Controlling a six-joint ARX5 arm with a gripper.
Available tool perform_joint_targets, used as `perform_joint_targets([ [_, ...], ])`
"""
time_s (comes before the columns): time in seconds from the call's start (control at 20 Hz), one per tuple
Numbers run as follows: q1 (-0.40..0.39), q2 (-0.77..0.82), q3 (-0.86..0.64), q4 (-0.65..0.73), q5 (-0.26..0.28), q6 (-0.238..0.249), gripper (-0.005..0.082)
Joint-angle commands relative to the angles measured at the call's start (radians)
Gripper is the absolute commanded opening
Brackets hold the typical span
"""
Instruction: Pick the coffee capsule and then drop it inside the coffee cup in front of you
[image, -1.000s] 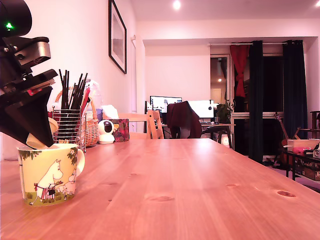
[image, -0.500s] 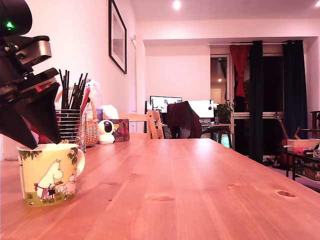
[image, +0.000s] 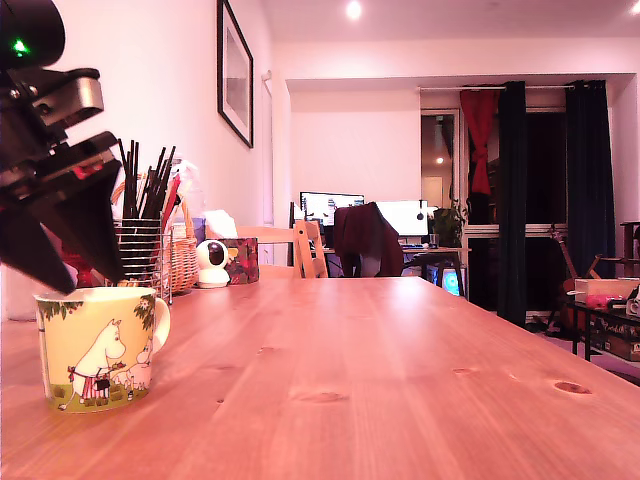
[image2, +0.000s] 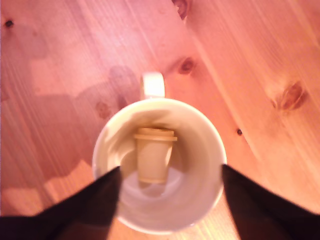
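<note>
a long tabletop (image: 400, 380) of knotty reddish pine runs away from the exterior view toward a room lit by ceiling spots. on the white wall at the exterior view's left hangs a framed picture (image: 236, 72). at the far end stand chairs (image: 310, 250), one draped with a dark red garment (image: 367, 240), and lit monitors (image: 330, 207); dark curtains (image: 515, 200) and a red one (image: 478, 135) hang at the exterior view's right. along the wall side of the tabletop sit a wire-mesh holder of black sticks (image: 140, 240), a wicker basket (image: 182, 255), a small white camera (image: 211, 263) and a patterned box (image: 241, 260).

the coffee cup (image: 97, 348) stands upright near the front of the tabletop at the exterior view's left, its handle turned toward the exterior view's right. the coffee capsule (image2: 152, 155), a tan cone with a flanged rim, lies on its side at the bottom of the cup, seen from straight above in the wrist view. it is free of the jaws and well below them.

the gripper (image: 62, 255) hangs right over the cup's mouth, its two dark fingers (image: 92, 235) spread wide apart and holding nothing; in the wrist view the fingers frame the cup's rim on either side without clearly touching it. the arm comes in from the exterior view's upper left, tilted downward, with a green light (image: 17, 49) glowing on its black housing.
</note>
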Motion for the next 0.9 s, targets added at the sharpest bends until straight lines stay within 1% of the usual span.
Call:
perform_joint_targets([
  [0.0, 0.0, -0.051, 0.004, 0.014, 0.001, 0.004, -0.0019],
  [0.3, 0.0, -0.175, 0.004, -0.005, 0.002, 0.003, -0.0019],
  [0.65, 0.0, -0.261, 0.0, -0.081, 0.001, -0.007, -0.0019],
  [0.75, 0.001, -0.285, -0.012, -0.084, -0.003, -0.015, -0.0019],
  [0.8, 0.001, -0.295, -0.014, -0.097, -0.003, -0.032, -0.0019],
  [0.85, 0.001, -0.301, -0.014, -0.113, -0.008, -0.038, -0.0019],
])
